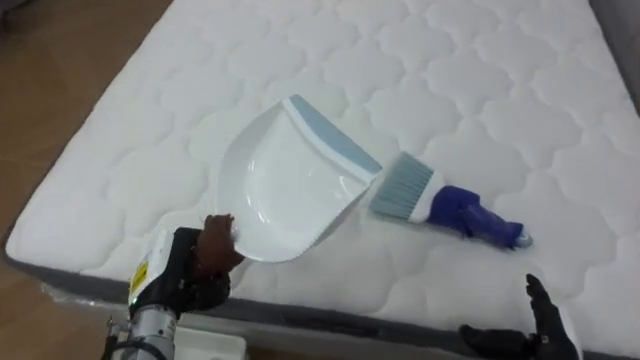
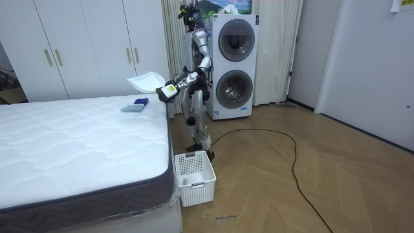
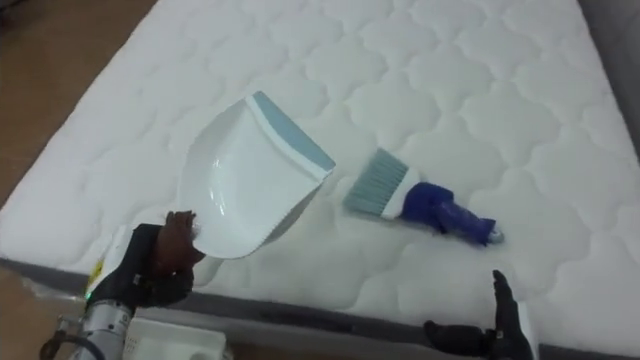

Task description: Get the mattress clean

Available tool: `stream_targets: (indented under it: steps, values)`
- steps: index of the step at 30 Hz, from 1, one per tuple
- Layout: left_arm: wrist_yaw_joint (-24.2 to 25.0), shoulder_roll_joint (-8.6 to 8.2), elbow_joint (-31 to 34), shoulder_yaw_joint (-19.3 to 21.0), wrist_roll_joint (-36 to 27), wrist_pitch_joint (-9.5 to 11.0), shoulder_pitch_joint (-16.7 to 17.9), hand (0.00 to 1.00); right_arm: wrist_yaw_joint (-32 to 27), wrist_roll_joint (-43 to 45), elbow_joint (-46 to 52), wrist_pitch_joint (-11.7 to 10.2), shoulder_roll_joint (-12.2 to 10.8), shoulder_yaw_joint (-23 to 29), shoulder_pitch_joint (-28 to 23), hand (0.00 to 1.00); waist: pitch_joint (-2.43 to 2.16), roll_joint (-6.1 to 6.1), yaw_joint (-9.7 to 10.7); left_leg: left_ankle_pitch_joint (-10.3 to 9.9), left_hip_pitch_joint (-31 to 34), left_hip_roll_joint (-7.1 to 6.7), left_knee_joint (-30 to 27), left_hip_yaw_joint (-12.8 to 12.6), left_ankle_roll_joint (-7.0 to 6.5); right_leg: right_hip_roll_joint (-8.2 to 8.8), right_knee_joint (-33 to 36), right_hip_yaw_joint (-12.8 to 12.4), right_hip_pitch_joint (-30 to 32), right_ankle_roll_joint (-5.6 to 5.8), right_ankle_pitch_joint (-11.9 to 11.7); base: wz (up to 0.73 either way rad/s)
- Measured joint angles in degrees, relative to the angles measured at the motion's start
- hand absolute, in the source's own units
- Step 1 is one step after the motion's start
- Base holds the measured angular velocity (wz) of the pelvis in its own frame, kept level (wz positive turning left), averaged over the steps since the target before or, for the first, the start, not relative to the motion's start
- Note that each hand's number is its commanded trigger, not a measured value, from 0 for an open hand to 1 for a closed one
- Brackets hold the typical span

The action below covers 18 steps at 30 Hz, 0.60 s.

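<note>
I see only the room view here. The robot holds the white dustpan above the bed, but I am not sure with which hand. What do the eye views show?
Observer: The left hand holds it, with its fingers curled round the narrow rear end of the dustpan.
Operator: Thank you. And the brush on the bed, which way do its bristles point?
Observer: The brush lies flat on the mattress, with its pale bristles toward the dustpan and its dark blue handle toward the robot's right.
</note>
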<state>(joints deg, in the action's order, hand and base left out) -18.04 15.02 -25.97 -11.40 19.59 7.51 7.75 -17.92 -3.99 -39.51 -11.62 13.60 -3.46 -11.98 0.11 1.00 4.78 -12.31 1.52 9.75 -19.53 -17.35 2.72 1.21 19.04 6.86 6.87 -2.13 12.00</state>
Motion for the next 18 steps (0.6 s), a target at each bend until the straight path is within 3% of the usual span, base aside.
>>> stream_targets:
  steps: [1,2,3,4,5,6,8,12,14,18]
  values:
    - [0.1,-0.05,-0.2,0.0,0.0,0.0,0.3,0.75,0.2,0.2,0.0,0.0,0.0,0.0,-0.1,0.0,-0.12,0.1,-0.3,0.0,-0.5,-0.22,0.1,1.7,0.01,-0.63,0.0,-1.2,-0.4,-0.1,-0.1,-1.06]
    - [0.2,-0.25,-1.1,0.0,0.0,0.0,1.2,0.45,0.4,0.5,-0.3,0.1,-0.1,-0.4,-0.2,0.0,-0.22,0.4,-0.6,0.0,-1.6,-0.76,0.0,5.0,0.0,-1.52,-0.1,-4.7,-1.4,-0.25,-0.7,-1.0]
    - [0.5,-0.84,-2.0,0.0,0.0,0.1,2.5,0.0,0.5,0.5,-0.3,0.2,0.0,-1.0,-0.7,0.0,-0.2,0.19,-0.8,-0.1,-2.7,-2.01,0.5,8.7,-0.06,-2.32,-0.1,-9.4,-2.1,-0.25,-0.8,-1.02]
    - [0.8,-1.15,-2.3,0.0,0.0,0.1,3.2,0.0,0.5,0.5,-0.3,0.4,-0.1,-1.0,-0.8,0.0,-0.3,0.27,-1.0,-0.2,-3.2,-3.19,1.2,10.8,-0.15,-2.58,0.2,-11.6,-2.2,-0.21,-0.8,-0.99]
    - [1.3,-1.59,-2.2,0.0,0.0,0.0,4.3,0.0,0.5,0.3,-0.3,0.6,-0.1,-1.2,-0.9,0.0,-0.42,0.55,-1.2,-0.3,-3.4,-5.59,3.3,14.5,-0.33,-3.15,0.8,-15.1,-1.9,0.01,-0.9,-1.0]
    - [1.3,-1.86,-2.3,0.0,0.0,0.0,4.9,0.0,0.5,-0.2,-1.0,0.8,-0.3,-1.5,-1.0,0.0,-0.42,0.62,-1.8,-0.3,-4.6,-6.38,5.2,15.0,-0.4,-4.06,0.9,-16.9,-1.7,0.26,-1.0,-0.92]
    - [1.3,-1.85,-2.6,0.2,0.0,0.0,5.5,0.0,1.4,-0.2,-2.1,1.6,-0.5,-2.0,-1.2,0.0,-0.42,0.64,-2.2,-0.3,-6.9,-6.5,6.8,15.0,-0.36,-4.44,0.8,-17.5,-1.7,0.56,-0.9,-0.69]
    - [2.1,-1.82,-6.5,2.4,-1.5,-0.5,5.4,0.0,2.2,0.0,-3.3,2.5,-0.8,-1.3,-1.2,0.0,0.09,-0.9,-1.2,-0.3,-8.9,-6.57,9.0,14.2,-0.32,-4.56,0.8,-17.6,-1.9,0.87,-1.0,-0.27]
    - [2.4,-1.8,-8.1,2.7,-2.2,-0.6,5.5,0.0,2.3,0.0,-4.6,2.5,-1.0,-0.3,-1.3,0.0,0.07,-1.18,-1.2,-0.4,-9.4,-6.52,9.7,14.2,-0.29,-4.66,0.4,-17.7,-2.2,0.9,-1.0,-0.07]
    - [2.5,-1.8,-13.1,2.7,-4.7,-0.6,5.1,0.0,2.2,-0.2,-8.9,2.5,-1.9,0.9,-1.3,0.0,0.38,-0.71,-0.5,-0.7,-10.1,-6.4,10.6,14.3,-0.27,-4.83,-0.3,-17.7,-3.0,1.38,-0.9,0.07]
